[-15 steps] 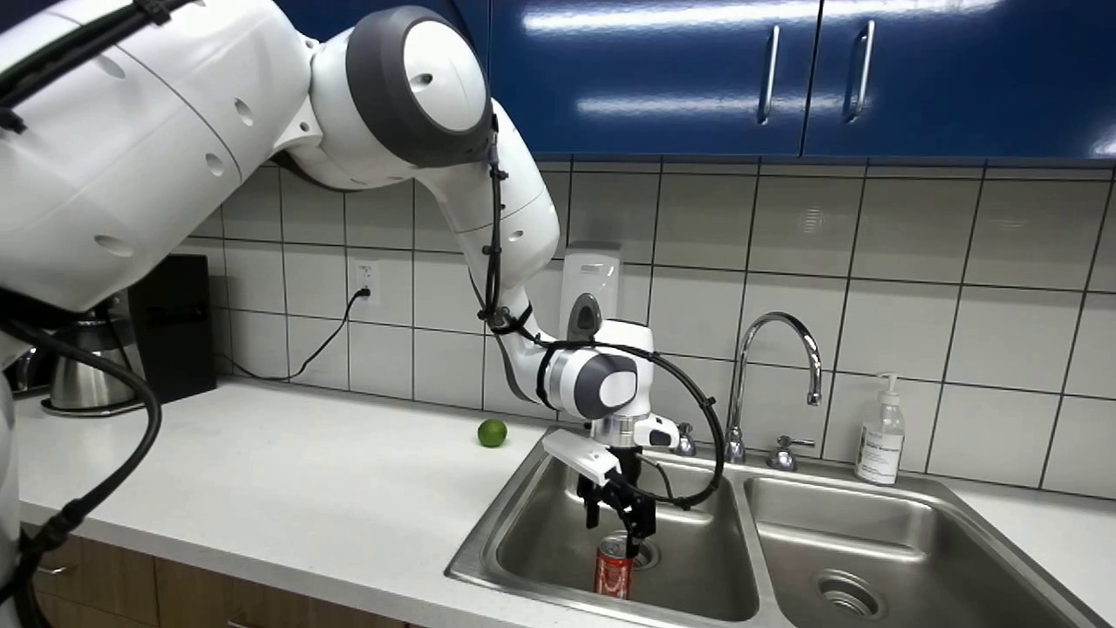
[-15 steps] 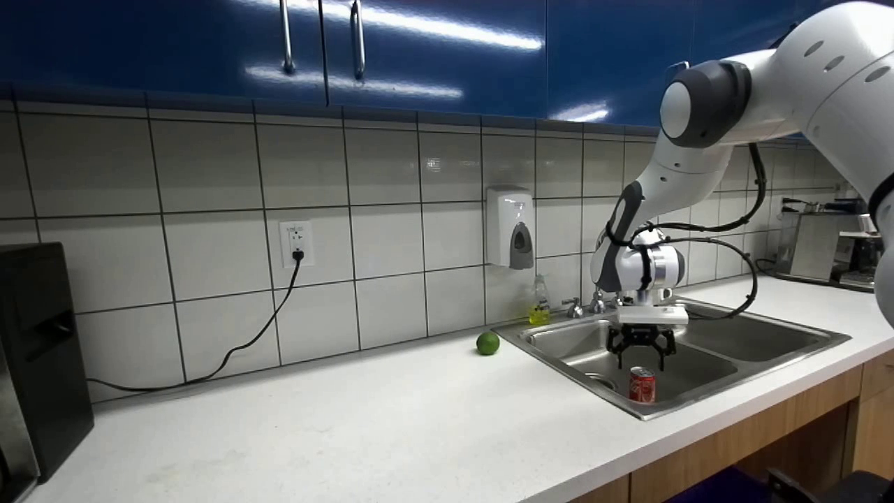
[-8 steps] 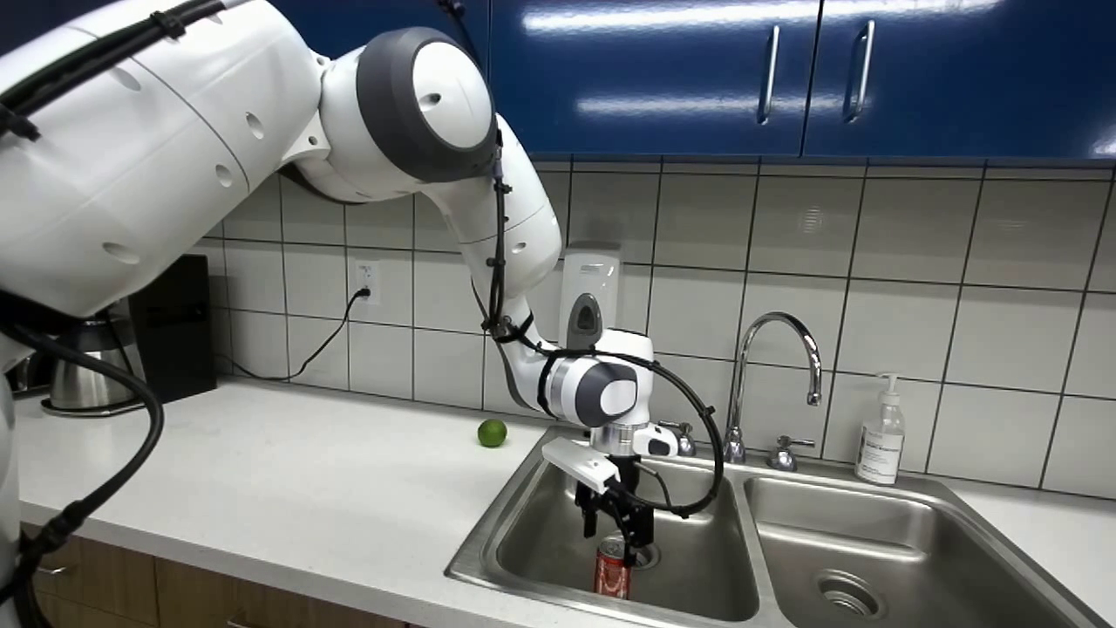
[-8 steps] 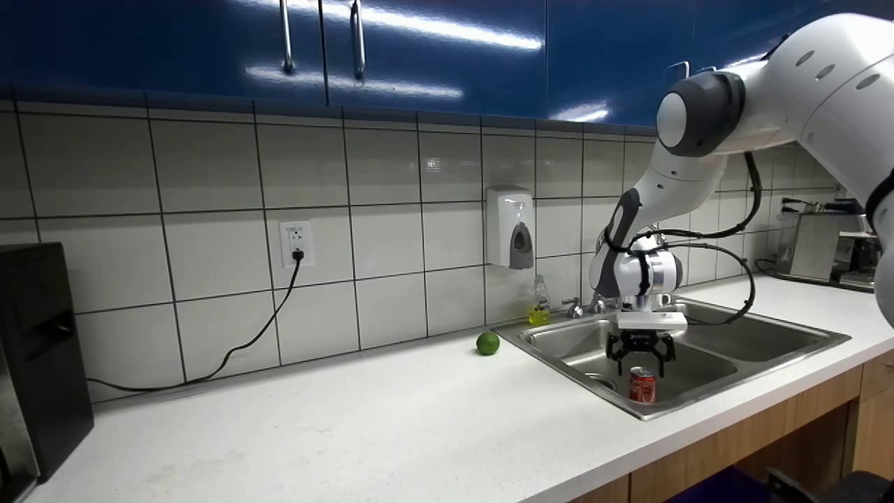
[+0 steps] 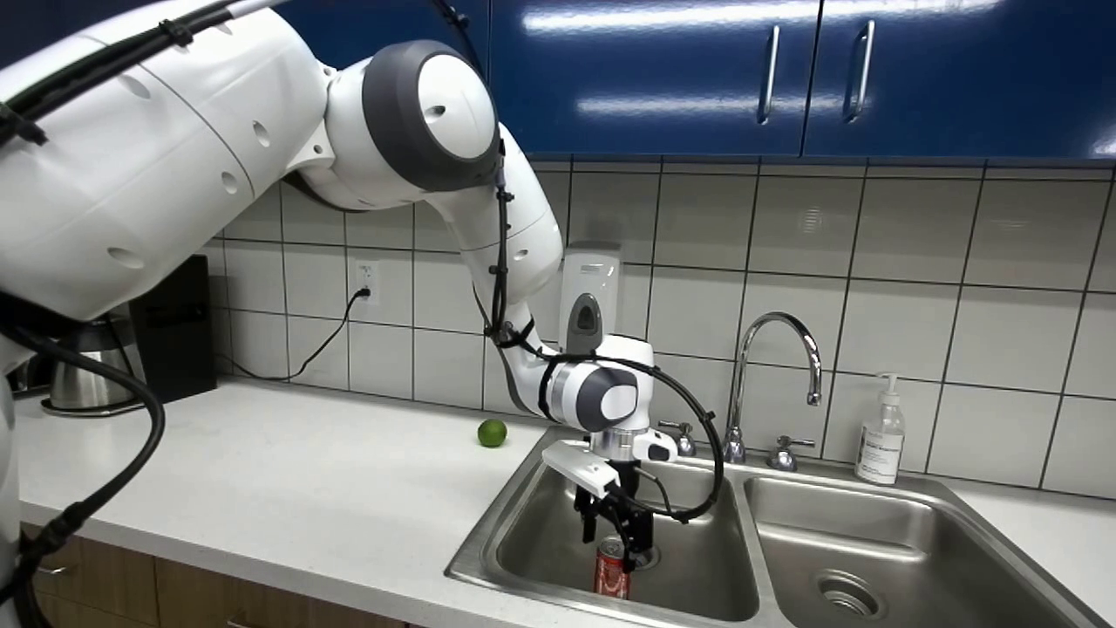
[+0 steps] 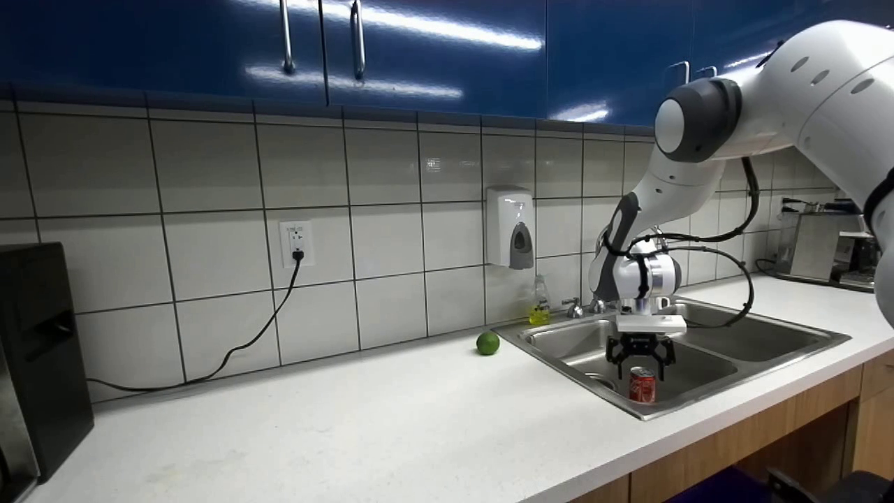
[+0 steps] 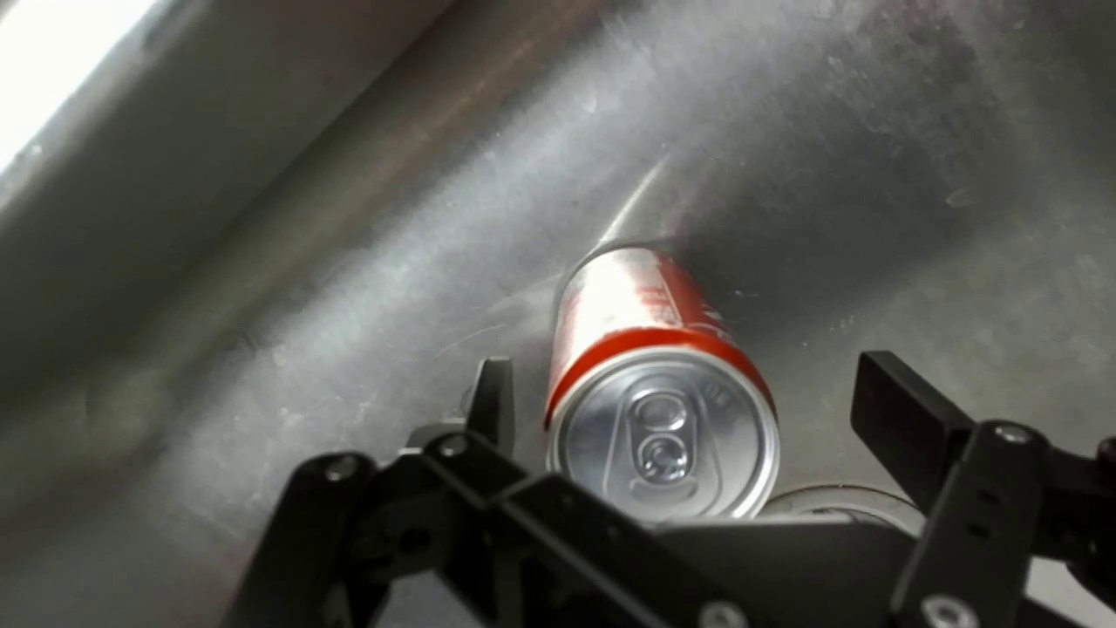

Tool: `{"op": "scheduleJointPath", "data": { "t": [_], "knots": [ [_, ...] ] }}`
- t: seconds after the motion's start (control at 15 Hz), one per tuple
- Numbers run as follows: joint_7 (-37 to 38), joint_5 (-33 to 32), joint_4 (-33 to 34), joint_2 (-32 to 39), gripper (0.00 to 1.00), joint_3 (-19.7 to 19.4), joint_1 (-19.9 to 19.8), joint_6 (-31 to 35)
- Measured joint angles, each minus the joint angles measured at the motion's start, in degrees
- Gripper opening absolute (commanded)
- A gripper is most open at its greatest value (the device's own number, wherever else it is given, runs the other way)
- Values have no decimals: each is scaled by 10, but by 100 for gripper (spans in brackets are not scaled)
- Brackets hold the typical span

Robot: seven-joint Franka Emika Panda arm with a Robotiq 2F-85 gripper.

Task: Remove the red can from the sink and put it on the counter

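Observation:
The red can (image 5: 612,583) stands upright in the near part of one bowl of the stainless steel sink (image 5: 697,567). The can also shows in an exterior view (image 6: 642,385). In the wrist view, the can's silver top and red side (image 7: 658,342) lie between the two black fingers, with a gap on each side, wider on the right. My gripper (image 7: 697,406) is open and points down over the can, its fingertips near the height of the can's top. The gripper also shows in both exterior views (image 5: 609,551) (image 6: 640,375). The white counter (image 5: 305,488) extends beside the sink.
A green round fruit (image 5: 492,433) sits on the counter near the sink's corner. A chrome faucet (image 5: 741,384) and a soap bottle (image 5: 882,436) stand behind the sink. A soap dispenser (image 6: 510,227) hangs on the tiled wall. A black box-shaped appliance (image 6: 42,363) stands on the counter.
My gripper has moved down toward the can, by less in the last half second. It has stayed open. The can has not moved.

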Motion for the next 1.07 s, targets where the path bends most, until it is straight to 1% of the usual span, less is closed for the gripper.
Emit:
{"op": "scheduleJointPath", "data": {
  "t": [1.07],
  "knots": [
    [0,0,11,5,100,0,-3,-20]
  ]
}}
